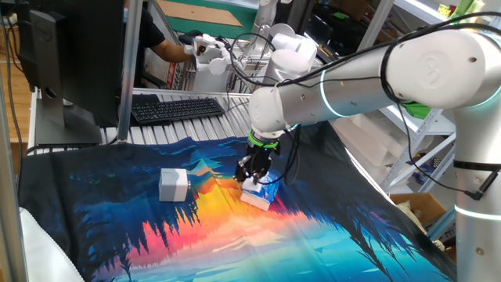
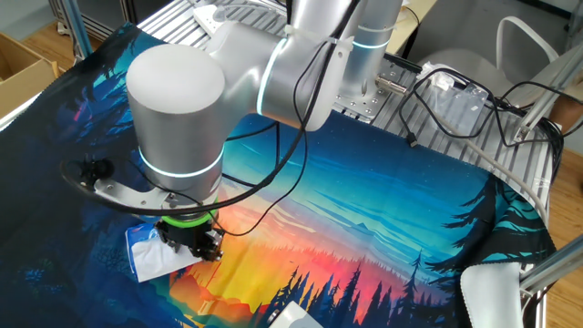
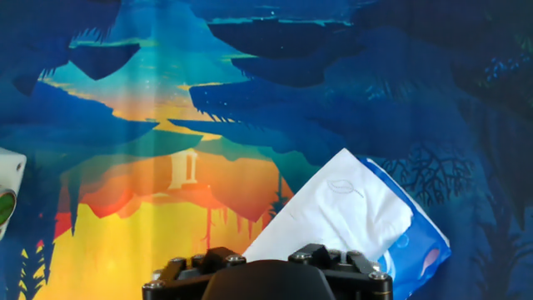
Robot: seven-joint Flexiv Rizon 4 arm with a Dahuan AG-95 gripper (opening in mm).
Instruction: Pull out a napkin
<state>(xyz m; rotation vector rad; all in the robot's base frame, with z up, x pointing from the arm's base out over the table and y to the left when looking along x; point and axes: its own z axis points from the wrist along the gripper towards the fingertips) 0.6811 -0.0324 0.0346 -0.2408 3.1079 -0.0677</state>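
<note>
The blue-and-white tissue pack (image 3: 416, 246) lies on the colourful cloth (image 3: 166, 233). The white napkin (image 3: 333, 212) lies loose over it and runs under my gripper (image 3: 271, 279), whose fingertips are hidden behind its black body. In one fixed view my gripper (image 1: 253, 174) hangs just above the pack (image 1: 264, 196), fingers apart. In the other fixed view my gripper (image 2: 194, 246) is over the pack (image 2: 144, 248), with white paper (image 2: 171, 261) below the fingers. The jaws are well open.
A grey-white cube (image 1: 174, 185) stands on the cloth left of the pack; its edge shows in the hand view (image 3: 7, 196). A keyboard (image 1: 176, 108) and a monitor (image 1: 70, 55) stand behind the cloth. A metal rack (image 2: 437, 100) lies beyond the cloth.
</note>
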